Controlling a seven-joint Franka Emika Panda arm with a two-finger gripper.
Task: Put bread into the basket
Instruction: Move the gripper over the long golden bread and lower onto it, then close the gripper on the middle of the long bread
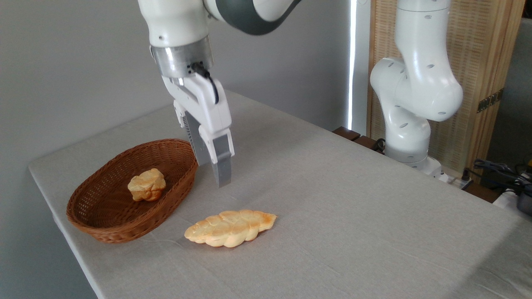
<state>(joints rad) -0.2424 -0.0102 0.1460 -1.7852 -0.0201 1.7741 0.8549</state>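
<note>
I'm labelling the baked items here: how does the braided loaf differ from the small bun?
The bread is long, flat and braided with tapered ends; the bun is small, round and lumpy. The bread lies on the table just right of the basket; the bun sits inside it. The bread looks paler, the bun browner. Neither is touched by the gripper.

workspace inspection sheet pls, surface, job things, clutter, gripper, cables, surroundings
surface: table under a pale grey cloth, lightly creased.
job's things: bread flat on the cloth, right of the basket, outside it.
clutter: bun in the basket.
gripper: gripper above the cloth between basket and bread, holding nothing; finger gap hidden from this angle.
cables: black cable on the wrist; cords past the table's right edge.
surroundings: grey wall, arm base, woven screen.
</note>
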